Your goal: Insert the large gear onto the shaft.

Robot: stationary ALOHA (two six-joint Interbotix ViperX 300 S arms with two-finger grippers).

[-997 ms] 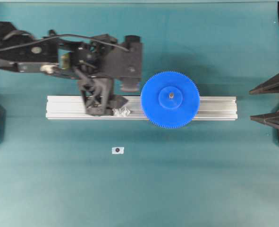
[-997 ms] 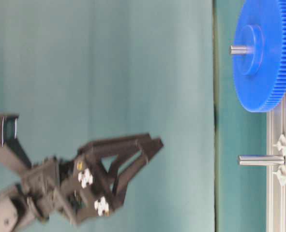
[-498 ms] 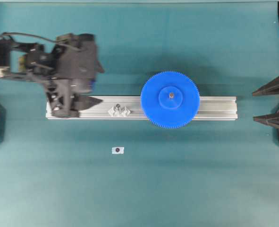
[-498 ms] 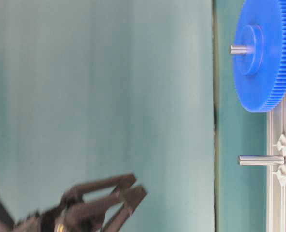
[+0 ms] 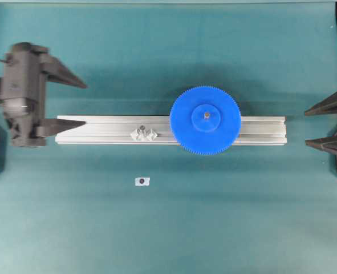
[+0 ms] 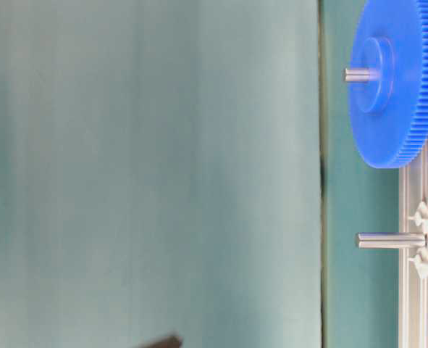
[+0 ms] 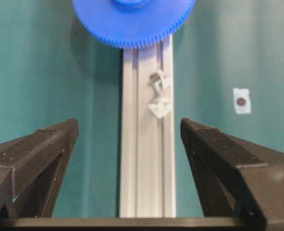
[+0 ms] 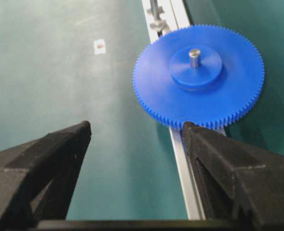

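At the left edge of the overhead view the left gripper (image 5: 71, 104) is partly cut off, its black wedge fingers spread wide and empty, one tip over the ribbed aluminium rail (image 5: 111, 131). A bare pin (image 5: 142, 128) stands mid-rail. Right of centre, the toothed blue large gear (image 5: 205, 120) sits on the shaft (image 5: 206, 115). At the right edge the right gripper (image 5: 305, 126) gapes, empty
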